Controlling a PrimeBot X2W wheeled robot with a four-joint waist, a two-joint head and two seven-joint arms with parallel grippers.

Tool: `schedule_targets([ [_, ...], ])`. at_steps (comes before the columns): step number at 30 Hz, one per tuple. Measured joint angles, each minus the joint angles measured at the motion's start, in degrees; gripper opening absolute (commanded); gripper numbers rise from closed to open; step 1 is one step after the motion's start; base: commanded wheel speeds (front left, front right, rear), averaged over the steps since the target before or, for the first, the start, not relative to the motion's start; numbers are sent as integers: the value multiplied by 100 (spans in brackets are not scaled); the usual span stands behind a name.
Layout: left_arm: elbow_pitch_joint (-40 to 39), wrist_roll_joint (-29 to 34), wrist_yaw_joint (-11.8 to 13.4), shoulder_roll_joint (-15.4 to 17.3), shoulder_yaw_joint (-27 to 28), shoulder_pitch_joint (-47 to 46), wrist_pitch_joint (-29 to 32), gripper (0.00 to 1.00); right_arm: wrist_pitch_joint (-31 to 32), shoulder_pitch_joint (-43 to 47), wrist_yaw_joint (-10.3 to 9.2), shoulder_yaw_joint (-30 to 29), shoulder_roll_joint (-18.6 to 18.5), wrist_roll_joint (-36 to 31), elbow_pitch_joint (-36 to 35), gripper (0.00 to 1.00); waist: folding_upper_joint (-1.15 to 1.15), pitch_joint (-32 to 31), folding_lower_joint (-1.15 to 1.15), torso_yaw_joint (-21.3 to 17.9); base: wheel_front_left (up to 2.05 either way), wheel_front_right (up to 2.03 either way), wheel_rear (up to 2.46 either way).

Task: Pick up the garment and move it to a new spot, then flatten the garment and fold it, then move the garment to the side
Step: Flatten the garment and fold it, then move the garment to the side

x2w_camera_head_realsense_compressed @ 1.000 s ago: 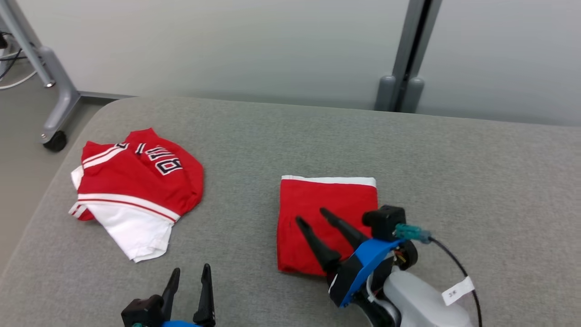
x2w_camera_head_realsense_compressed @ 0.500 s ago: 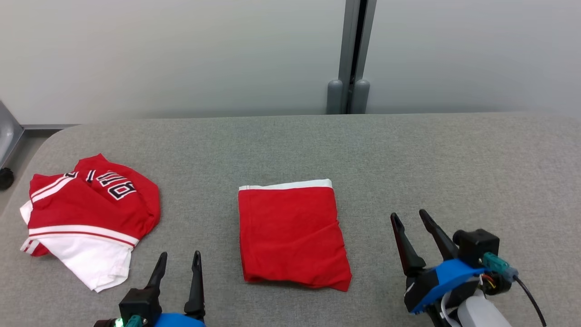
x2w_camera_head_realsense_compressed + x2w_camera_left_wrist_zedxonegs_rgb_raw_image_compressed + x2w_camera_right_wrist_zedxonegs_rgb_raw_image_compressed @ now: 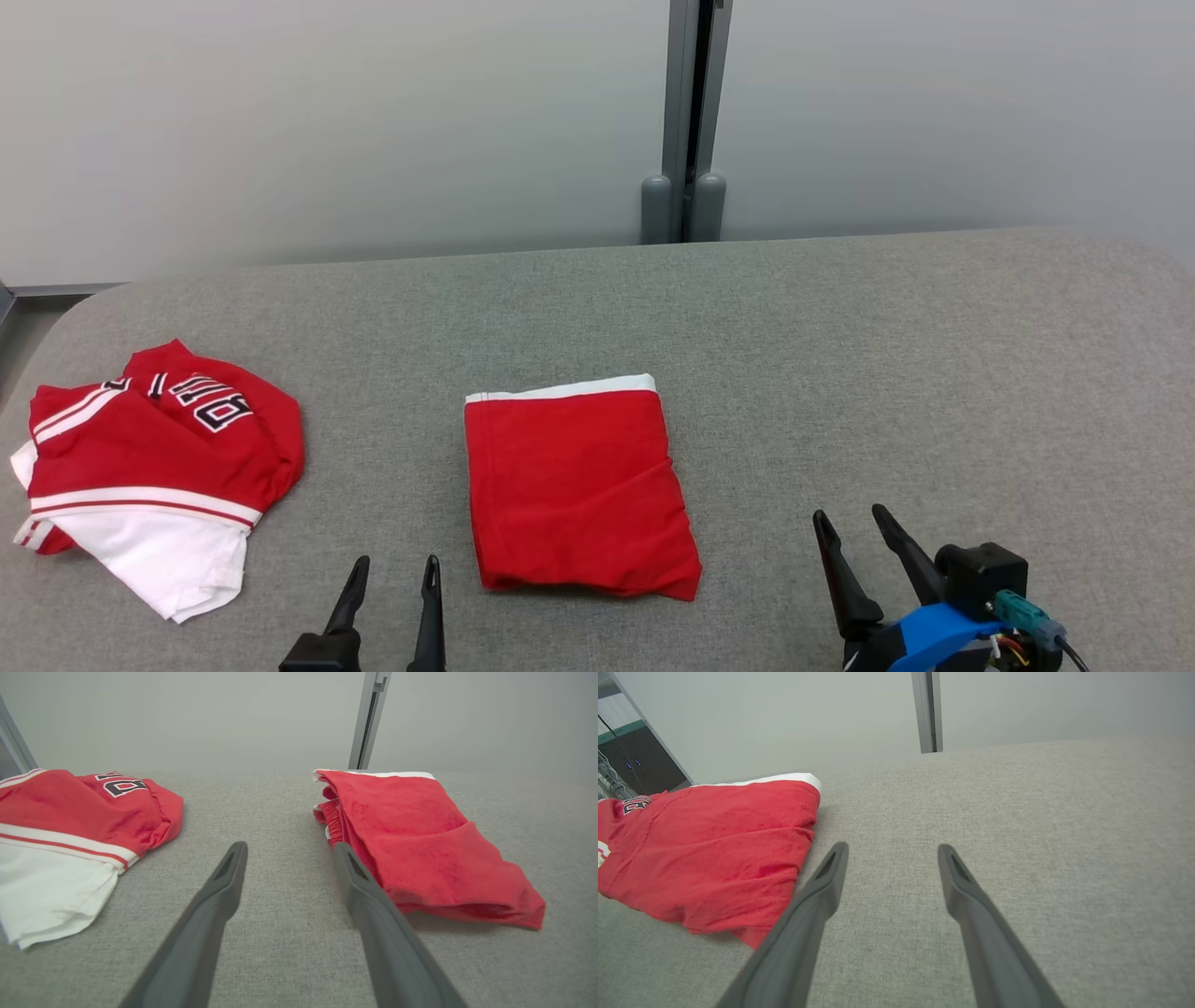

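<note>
A red garment (image 3: 574, 485) with a white band along its far edge lies folded flat in the middle of the grey table (image 3: 840, 355). In the left wrist view this folded garment (image 3: 411, 840) is just right of my fingers. A second red and white garment (image 3: 149, 476) with black lettering lies crumpled at the table's left end. My left gripper (image 3: 397, 562) stands open at the near edge, between the two garments, holding nothing. My right gripper (image 3: 848, 513) is open over bare cloth, right of the folded garment (image 3: 705, 849).
A pale wall with a grey upright post (image 3: 686, 112) runs behind the table. The table's rounded left end (image 3: 56, 327) is close to the crumpled garment. Bare grey surface stretches across the right half (image 3: 1041, 835).
My right gripper has drawn back from above the folded garment to bare table on its right, still open. The head camera has swung, shifting the whole picture. The garments lie as before.
</note>
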Motion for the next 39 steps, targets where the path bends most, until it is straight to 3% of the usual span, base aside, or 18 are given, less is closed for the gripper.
schedule_targets([
  [10,42,7,-13,1,-29,-110,-1,100,0,-146,0,345,1,162,257,100,0,116,0,108,0,0,0],
  [15,80,-43,-15,0,-188,-297,0,100,0,-848,0,721,5,169,572,100,0,346,0,295,0,0,0],
  [28,115,-63,69,2,-380,-674,-1,100,38,-2286,0,1037,9,211,2305,100,0,1009,1,1056,0,0,0],
  [29,115,-74,76,1,-383,-681,0,100,66,-2334,0,1044,10,205,2446,89,0,1050,1,1095,0,0,0],
  [30,113,-86,89,2,-385,-687,0,100,83,-2369,0,1042,11,207,2552,39,0,1085,1,1125,0,0,0],
  [31,111,-90,93,2,-383,-697,0,100,77,-2413,0,1040,10,207,2618,0,0,1115,1,1146,0,0,0],
  [39,115,49,0,4,-188,-743,0,100,-1,-2553,8,949,55,157,2769,0,0,1151,1,805,0,0,0],
])
